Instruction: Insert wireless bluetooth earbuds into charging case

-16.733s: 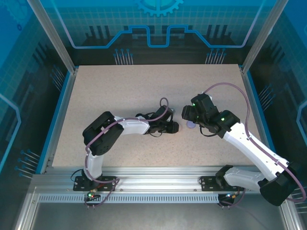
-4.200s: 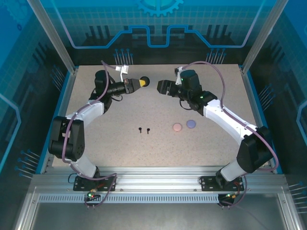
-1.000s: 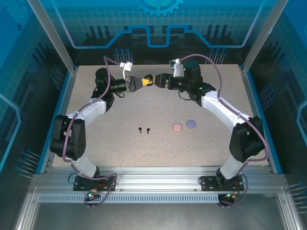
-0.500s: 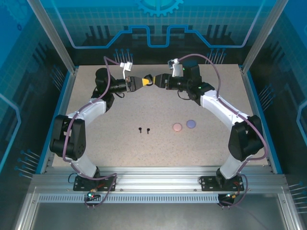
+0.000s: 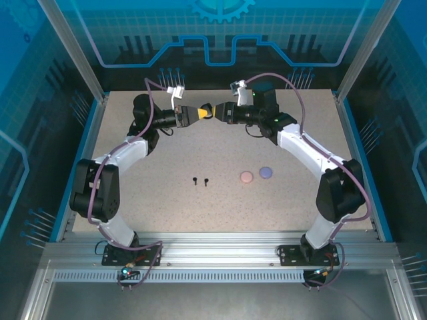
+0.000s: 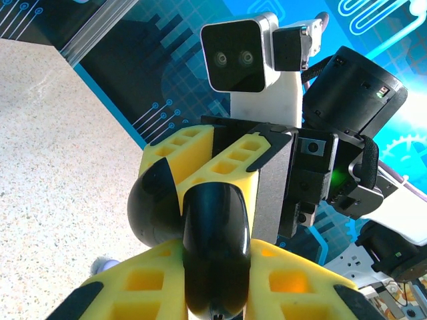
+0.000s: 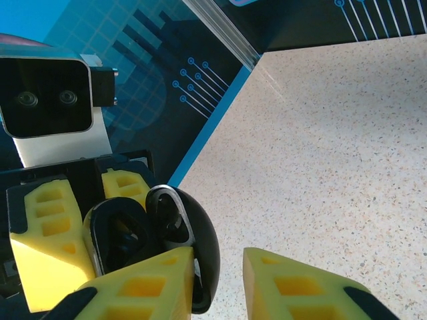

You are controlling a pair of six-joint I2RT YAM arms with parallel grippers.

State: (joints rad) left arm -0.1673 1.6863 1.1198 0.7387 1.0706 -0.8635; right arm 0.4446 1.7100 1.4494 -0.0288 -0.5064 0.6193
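I see the left gripper clamped on an open black charging case, held up above the far part of the table. My right gripper faces it, jaws apart, one finger close against the lid, possibly touching. Two black wireless bluetooth earbuds lie mid-table, well apart from that case, with a pink case and a lilac case to their right.

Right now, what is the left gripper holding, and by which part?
The left gripper clamps the black charging case across its base half. The right gripper is at the lid; grip unclear.
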